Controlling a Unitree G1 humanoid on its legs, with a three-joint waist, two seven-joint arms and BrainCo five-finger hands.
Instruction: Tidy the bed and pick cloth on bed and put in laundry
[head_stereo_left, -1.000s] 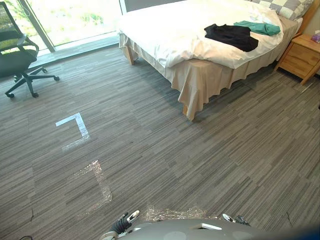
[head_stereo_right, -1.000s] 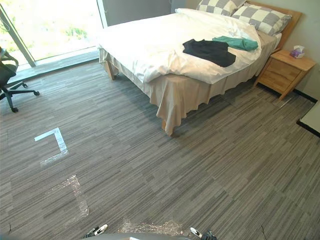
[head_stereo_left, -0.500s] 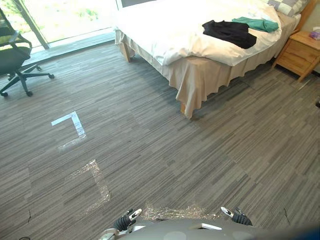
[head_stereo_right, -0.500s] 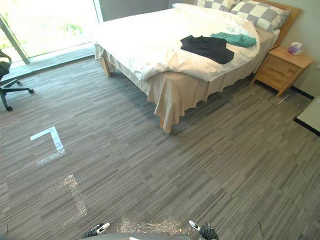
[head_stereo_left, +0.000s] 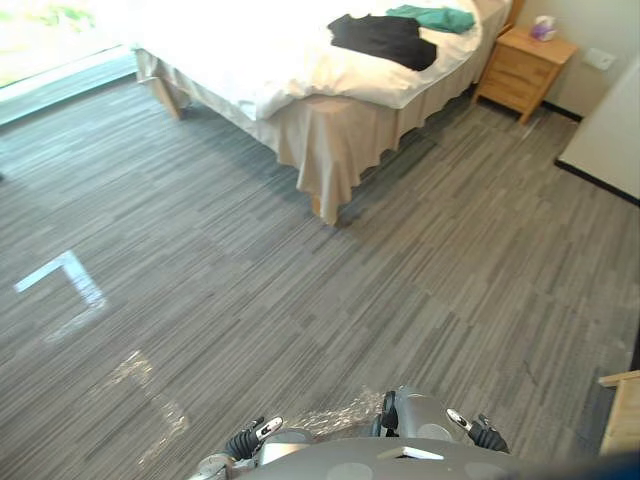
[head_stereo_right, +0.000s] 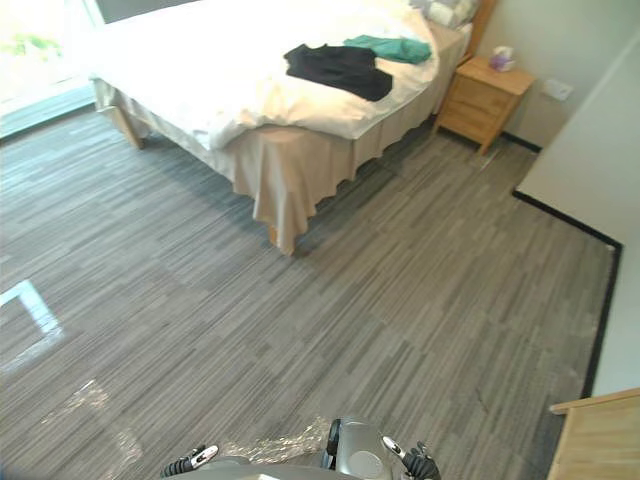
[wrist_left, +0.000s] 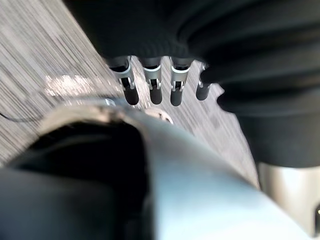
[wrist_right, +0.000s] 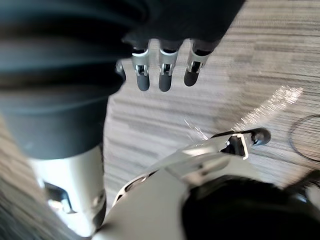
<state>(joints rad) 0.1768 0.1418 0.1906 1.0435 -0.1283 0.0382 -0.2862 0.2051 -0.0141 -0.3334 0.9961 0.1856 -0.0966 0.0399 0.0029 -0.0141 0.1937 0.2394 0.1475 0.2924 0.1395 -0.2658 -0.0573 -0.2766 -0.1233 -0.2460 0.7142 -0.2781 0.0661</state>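
Observation:
A bed (head_stereo_left: 250, 50) with a rumpled white duvet stands far ahead across the grey carpet. On its near right part lies a black cloth (head_stereo_left: 385, 38), and a green cloth (head_stereo_left: 435, 17) lies just behind it toward the headboard. Both hands hang low by my sides, far from the bed. My left hand (wrist_left: 152, 87) has its fingers straight and relaxed, holding nothing; it also shows at the lower edge of the left eye view (head_stereo_left: 250, 438). My right hand (wrist_right: 162, 72) is the same, open and empty over the carpet (head_stereo_left: 478, 432).
A wooden nightstand (head_stereo_left: 520, 65) with a tissue box (head_stereo_left: 545, 27) stands right of the bed. A white wall panel (head_stereo_left: 610, 140) runs along the right, with a light wooden furniture corner (head_stereo_left: 622, 410) at lower right. Tape marks (head_stereo_left: 60, 285) lie on the carpet at left.
The camera has swung to the right: the bed sits further left, the office chair has left the view, and the wall and wooden corner have come in. Both hands still hang open.

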